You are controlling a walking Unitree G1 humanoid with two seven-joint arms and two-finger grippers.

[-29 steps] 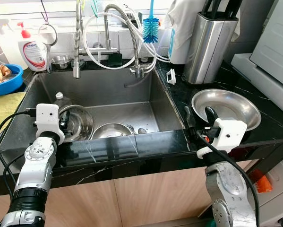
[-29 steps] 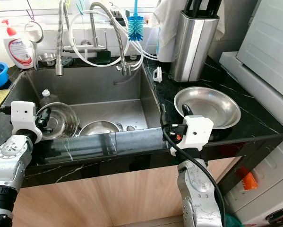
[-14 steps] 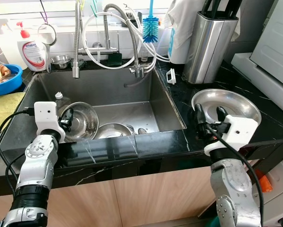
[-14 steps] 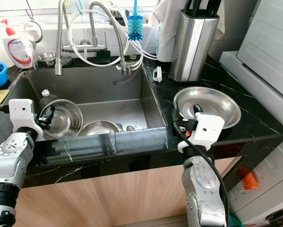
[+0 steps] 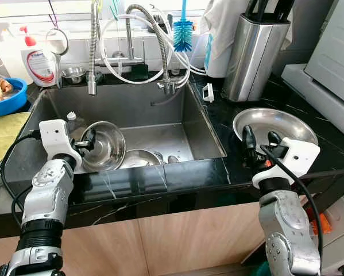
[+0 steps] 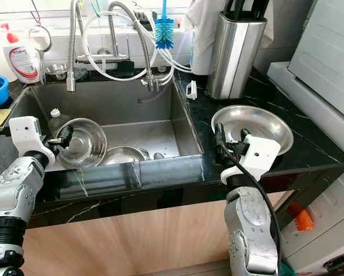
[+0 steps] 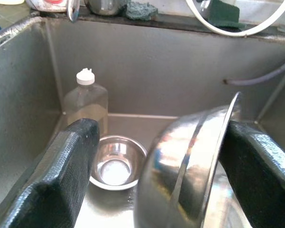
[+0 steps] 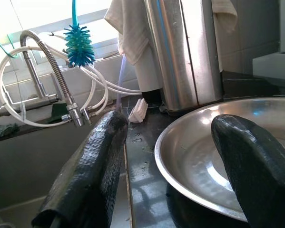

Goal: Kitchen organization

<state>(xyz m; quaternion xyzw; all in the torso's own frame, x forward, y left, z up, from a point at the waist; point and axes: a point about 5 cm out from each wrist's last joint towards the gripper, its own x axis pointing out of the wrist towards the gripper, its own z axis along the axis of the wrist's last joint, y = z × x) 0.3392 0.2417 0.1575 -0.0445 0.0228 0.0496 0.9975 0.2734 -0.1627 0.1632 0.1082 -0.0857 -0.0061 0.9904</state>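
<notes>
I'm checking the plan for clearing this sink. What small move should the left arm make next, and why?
Probably let the steel bowl go down into the sink and draw the open gripper away from it. The left gripper is open around its rim, with the bowl tilted over the sink. The right gripper is open at the wide steel dish on the counter.

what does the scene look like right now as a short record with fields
place: kitchen sink set in a black counter
left gripper: over the sink, open, with a steel bowl tilted on edge between its fingers
right gripper: open, at the near rim of the steel plate on the counter
in sink: another bowl, a clear bottle
behind sink: faucet hoses, blue brush, soap bottle
right of sink: knife block
</notes>
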